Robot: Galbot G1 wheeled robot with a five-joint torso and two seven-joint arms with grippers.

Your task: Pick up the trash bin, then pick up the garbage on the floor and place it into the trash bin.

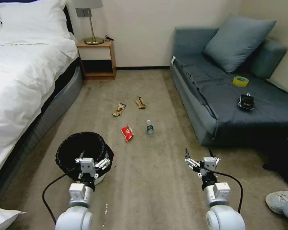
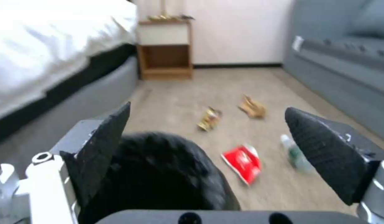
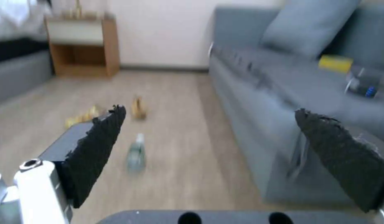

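The trash bin (image 1: 74, 150), white with a black bag, stands on the carpet at the near left. My left gripper (image 1: 93, 158) hovers open over its near rim; the black bag (image 2: 159, 174) lies between and below the fingers. My right gripper (image 1: 199, 153) hangs open above bare carpet at the near right, holding nothing. The garbage lies ahead in the middle of the floor: a clear bottle (image 1: 149, 128), a red packet (image 1: 127, 133), a brown-gold wrapper (image 1: 119, 109) and a tan scrap (image 1: 140, 102). The bottle (image 3: 136, 153) also lies ahead of the right gripper.
A white bed (image 1: 19, 80) runs along the left, with a nightstand (image 1: 97, 59) and lamp at the back. A grey sofa (image 1: 214, 115) on the right carries a yellow tape roll (image 1: 240, 81) and a black device (image 1: 246, 102). A person's shoe (image 1: 280, 199) is at the near right.
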